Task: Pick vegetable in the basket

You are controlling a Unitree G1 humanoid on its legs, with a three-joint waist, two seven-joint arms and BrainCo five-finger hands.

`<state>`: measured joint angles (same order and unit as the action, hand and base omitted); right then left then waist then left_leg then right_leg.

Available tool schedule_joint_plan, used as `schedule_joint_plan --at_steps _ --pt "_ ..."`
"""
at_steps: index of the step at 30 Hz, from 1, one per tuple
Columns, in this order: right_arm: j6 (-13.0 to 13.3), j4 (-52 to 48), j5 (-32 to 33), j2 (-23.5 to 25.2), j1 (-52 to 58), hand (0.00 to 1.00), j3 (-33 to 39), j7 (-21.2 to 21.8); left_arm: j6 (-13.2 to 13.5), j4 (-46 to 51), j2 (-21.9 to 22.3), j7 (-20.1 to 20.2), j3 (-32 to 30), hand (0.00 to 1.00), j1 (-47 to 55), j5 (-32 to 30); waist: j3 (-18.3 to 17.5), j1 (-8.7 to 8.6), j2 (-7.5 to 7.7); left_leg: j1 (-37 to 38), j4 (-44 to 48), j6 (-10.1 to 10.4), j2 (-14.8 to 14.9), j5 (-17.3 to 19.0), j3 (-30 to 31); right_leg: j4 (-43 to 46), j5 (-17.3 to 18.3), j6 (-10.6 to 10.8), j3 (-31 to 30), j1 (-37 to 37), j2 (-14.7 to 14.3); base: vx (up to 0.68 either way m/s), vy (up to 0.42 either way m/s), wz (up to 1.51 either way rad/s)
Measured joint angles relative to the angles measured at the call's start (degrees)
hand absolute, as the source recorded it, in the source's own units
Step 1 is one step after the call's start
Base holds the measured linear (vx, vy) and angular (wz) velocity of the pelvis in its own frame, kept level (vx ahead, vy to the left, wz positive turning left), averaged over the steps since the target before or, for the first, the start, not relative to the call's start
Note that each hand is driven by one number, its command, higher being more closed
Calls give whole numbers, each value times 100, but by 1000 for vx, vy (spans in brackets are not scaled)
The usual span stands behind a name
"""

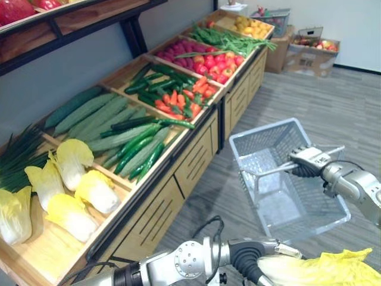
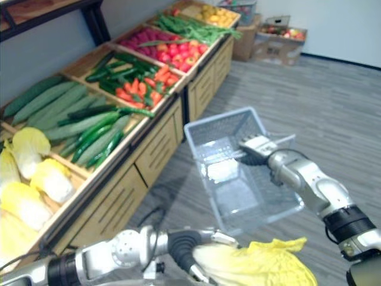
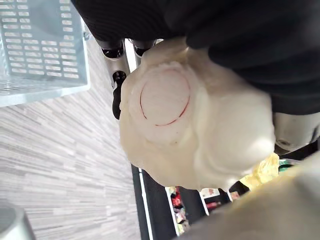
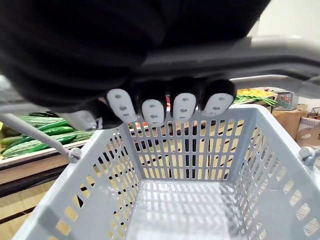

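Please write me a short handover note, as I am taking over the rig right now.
Left hand: shut on a yellow cabbage, held low in front of the robot, near the basket but not yet over it.
Right hand: shut on the handle of the grey basket, holding it up over the floor beside the vegetable stand.
Done: the cabbage is picked up and in hand.
Left: the basket is empty inside. Bring the cabbage over its opening and release it there.
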<state>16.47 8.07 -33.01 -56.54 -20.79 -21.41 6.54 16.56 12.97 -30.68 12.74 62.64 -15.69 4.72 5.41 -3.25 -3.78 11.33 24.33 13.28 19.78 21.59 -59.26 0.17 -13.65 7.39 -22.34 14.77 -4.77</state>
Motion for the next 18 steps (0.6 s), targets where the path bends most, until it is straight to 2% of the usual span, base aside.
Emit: schedule_joint_plan --at_steps 6,8,10,15,18 --pt "-1 -310 174 282 -46 100 9 35 -199 -1023 739 -21 -315 100 18 -868 58 -5 90 2 1 -23 7 -13 -3 1 0 0 -2 1 -7 0 0 0" --pt "5 -371 203 431 -45 100 15 57 -313 -1475 1107 -92 -655 100 23 -1153 119 -11 187 0 5 -24 10 -13 -1 3 0 0 0 1 -7 0 0 0" --pt "3 -398 201 556 -45 100 69 150 -360 -1877 1424 -148 -933 100 22 -1469 135 -11 212 -3 4 -30 15 -10 0 1 0 0 3 0 -8 0 0 0" --pt "-2 -431 200 671 -35 100 123 280 -658 -2812 2121 -557 -1685 100 12 -2210 144 -7 227 -13 -5 -42 17 -3 14 -5 2 -1 12 1 -6 0 0 0" --pt "-117 -428 195 921 -6 100 195 361 -758 -3310 2477 -833 -2048 100 -38 -2554 186 -65 286 -38 -5 -68 23 6 37 -19 15 -17 37 5 7 0 0 4"
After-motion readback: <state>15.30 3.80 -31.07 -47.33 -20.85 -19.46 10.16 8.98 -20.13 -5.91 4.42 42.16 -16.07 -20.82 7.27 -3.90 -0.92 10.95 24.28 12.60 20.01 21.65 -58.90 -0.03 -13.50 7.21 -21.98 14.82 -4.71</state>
